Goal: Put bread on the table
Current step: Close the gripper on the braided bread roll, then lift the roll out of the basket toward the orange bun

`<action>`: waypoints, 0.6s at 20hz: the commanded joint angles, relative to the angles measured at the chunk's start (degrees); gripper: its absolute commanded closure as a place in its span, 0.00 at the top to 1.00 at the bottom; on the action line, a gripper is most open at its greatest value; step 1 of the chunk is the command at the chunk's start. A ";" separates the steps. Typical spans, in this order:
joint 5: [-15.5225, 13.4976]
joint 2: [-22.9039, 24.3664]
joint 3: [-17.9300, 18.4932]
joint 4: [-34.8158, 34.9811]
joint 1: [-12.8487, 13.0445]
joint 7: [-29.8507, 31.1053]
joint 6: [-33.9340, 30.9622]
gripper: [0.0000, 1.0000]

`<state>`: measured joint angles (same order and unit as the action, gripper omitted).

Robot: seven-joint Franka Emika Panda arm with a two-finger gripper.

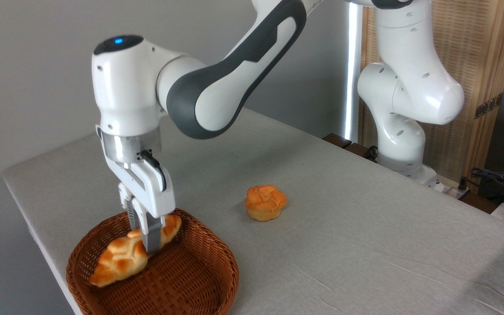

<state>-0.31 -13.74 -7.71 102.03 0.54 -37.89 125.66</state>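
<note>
1. Bread (123, 258) lies in the wicker basket (199, 280) at the lower left of the frame, tilted, its left tip low near the rim.
2. Gripper (147, 238) stands vertical over the loaf, one finger on each side, pinching it near the middle.
3. Advice: lift straight up until the loaf clears the rim, then carry it to the bare table (344, 227), away from the round bun (265, 202), and lower it before opening.

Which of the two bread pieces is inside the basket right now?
The long braided loaf, gripped by the gripper, lies inside the wicker basket. The small round bun sits out on the grey table.
</note>
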 commanded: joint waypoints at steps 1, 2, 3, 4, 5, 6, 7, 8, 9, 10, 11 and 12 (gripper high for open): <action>-2.85 6.86 0.59 -1.66 -2.29 -0.69 -6.20 0.26; -2.94 9.67 0.67 -1.66 -2.64 -1.05 -8.48 0.26; -2.94 11.78 0.59 -1.66 -3.17 -1.22 -11.29 0.26; -2.77 13.89 0.50 -1.32 -3.17 -2.09 -14.62 0.27; -2.24 15.31 0.41 -0.70 -3.17 -3.67 -18.31 0.28; -1.98 16.71 0.50 0.87 -3.17 -6.03 -21.74 0.29; -1.37 18.64 0.67 3.23 -3.26 -8.49 -22.73 0.29; -0.23 20.84 0.76 6.30 -3.96 -10.96 -23.26 0.29; 0.31 23.12 0.94 9.81 -5.01 -13.07 -23.27 0.30; 0.66 24.62 1.03 12.55 -5.46 -15.26 -23.27 0.30; 1.71 25.51 1.03 14.66 -5.63 -16.85 -23.27 0.31; 3.54 25.60 1.03 15.99 -5.64 -17.30 -23.27 0.31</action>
<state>0.25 7.64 -7.07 109.87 -4.15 -50.44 101.67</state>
